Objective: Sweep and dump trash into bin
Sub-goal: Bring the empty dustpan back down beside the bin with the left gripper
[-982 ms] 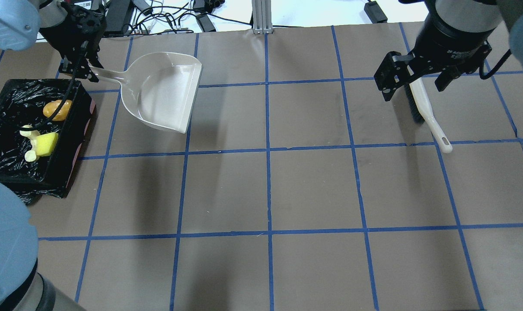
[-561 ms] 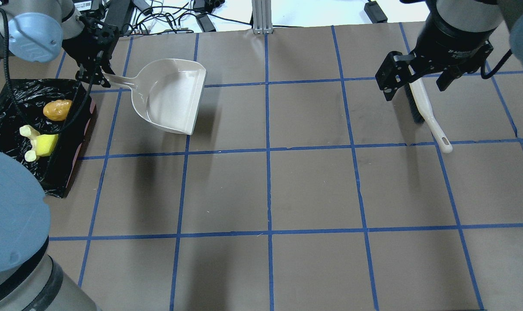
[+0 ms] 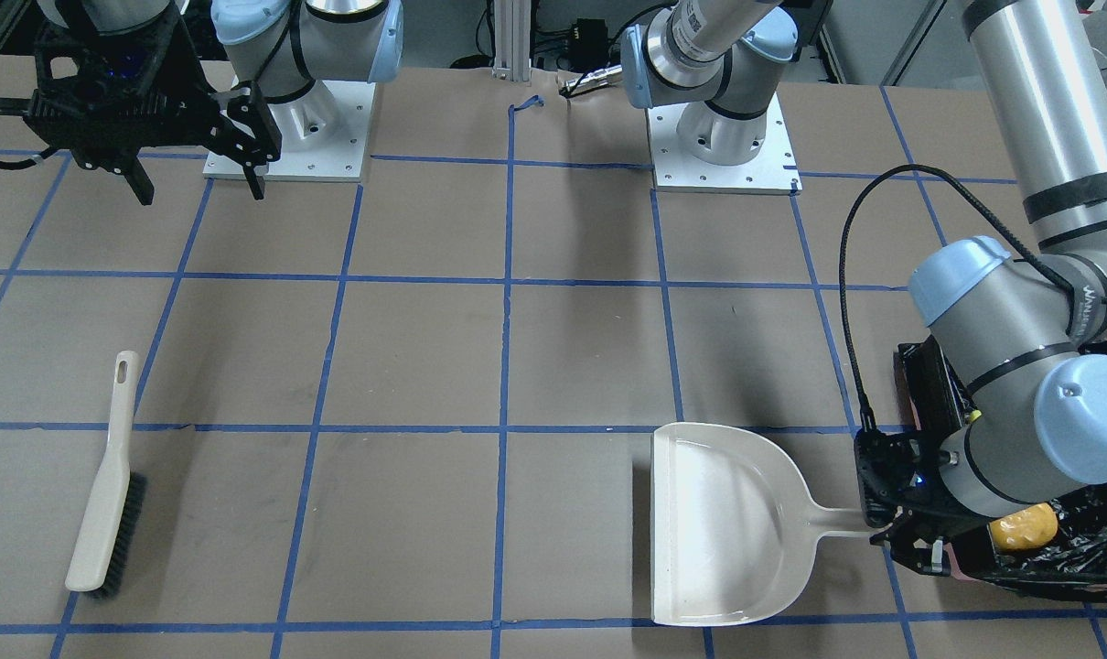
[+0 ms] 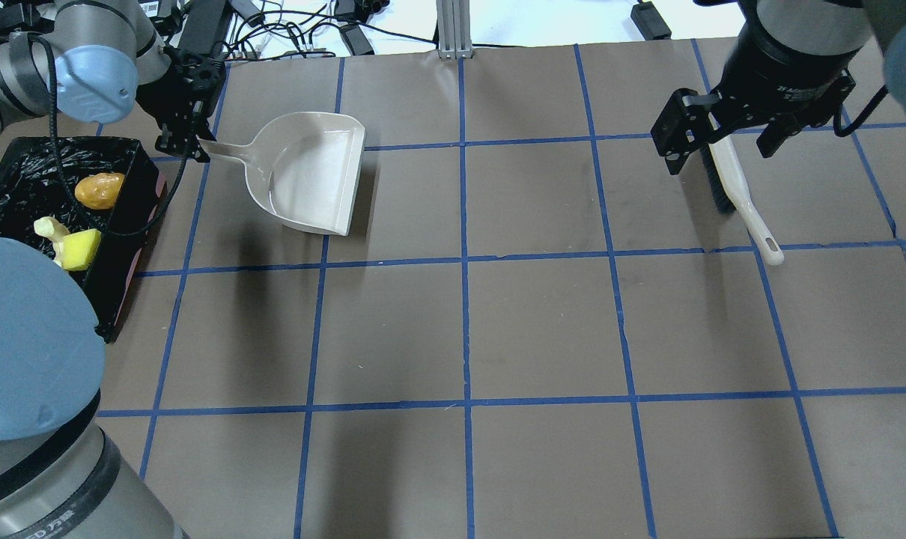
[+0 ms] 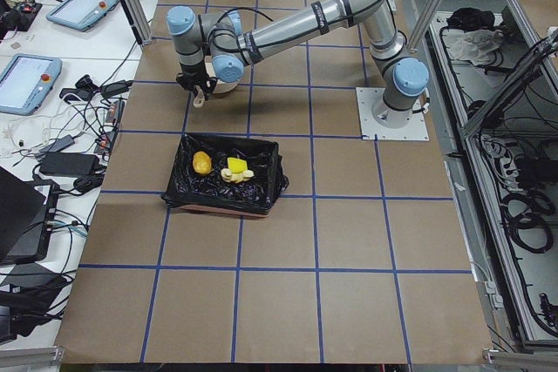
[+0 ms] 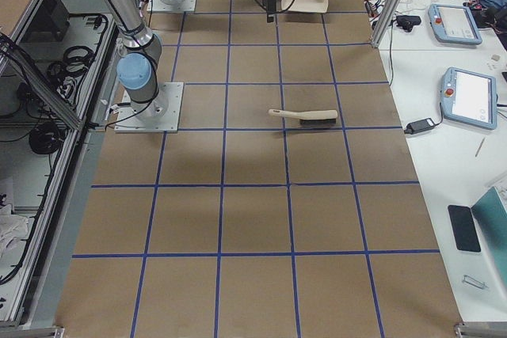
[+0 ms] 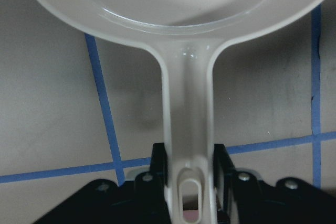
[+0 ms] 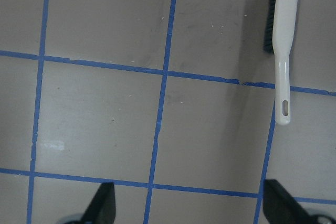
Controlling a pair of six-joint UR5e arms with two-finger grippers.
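Left hand (image 4: 192,142) is clamping the handle end of the empty beige dustpan (image 4: 314,168) just beside the bin (image 4: 135,217), toward the surface's left edge. Inside the bin are lying the lump (image 4: 99,190), sponge (image 4: 81,249) and foam scrap (image 4: 49,227). Right hand (image 4: 719,142) is hovering wide open, holding nothing, high near the brush (image 4: 745,209), which is lying by the edge opposite the robot.

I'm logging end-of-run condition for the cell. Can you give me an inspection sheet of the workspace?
Surface: brown paper-covered table, blue tape grid.
Job's things: glossy brown-yellow lump, yellow sponge and cream foam scrap lie inside the black-bag-lined bin.
Clutter: beige plastic dustpan, empty; white-handled black-bristled brush lying free.
Grippers: left gripper shut on dustpan handle; right gripper open, empty.
Cables: black cable loops from left wrist over bin.
Surroundings: tablets on side bench.
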